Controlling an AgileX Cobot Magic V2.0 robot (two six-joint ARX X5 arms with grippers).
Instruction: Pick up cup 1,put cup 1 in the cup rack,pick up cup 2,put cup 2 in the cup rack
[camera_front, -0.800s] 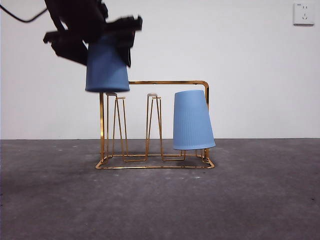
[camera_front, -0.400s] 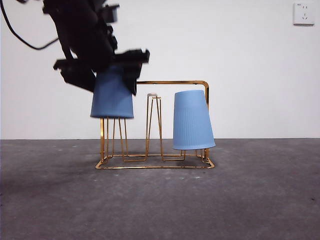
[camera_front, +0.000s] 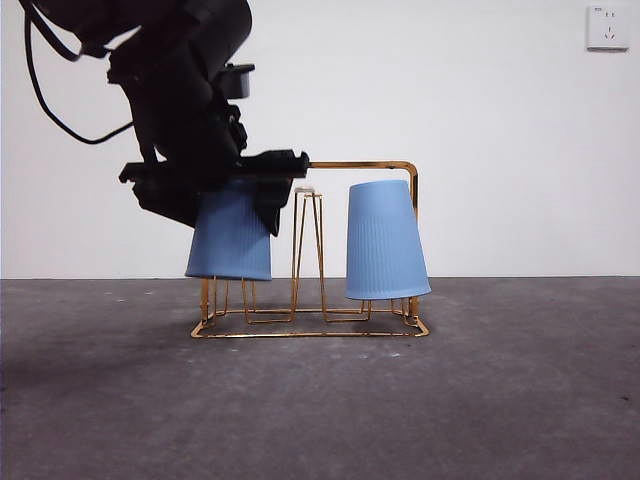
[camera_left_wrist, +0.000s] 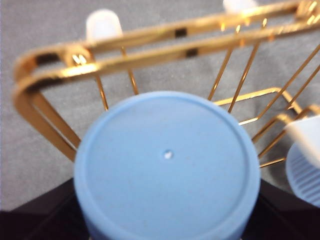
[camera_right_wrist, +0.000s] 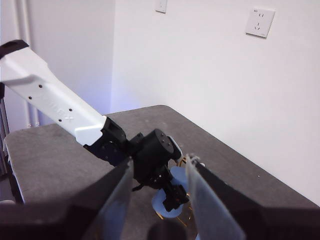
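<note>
Tabletop lies bare and dark in front of the cup rack, with open room on every side of its gold base. On the rack, one blue cup already sits inverted and slightly tilted over the prongs at about 3 o'clock from the middle pair, so half the task looks done. At 9 o'clock, the left gripper clamps the second blue cup by its base, mouth down over the end prongs, not yet released; its rim hangs above the base wire. The middle prongs stand just beside it, leaving little sideways slack. The right gripper waits well apart, jaws parted and empty. Beyond is plain wall.
</note>
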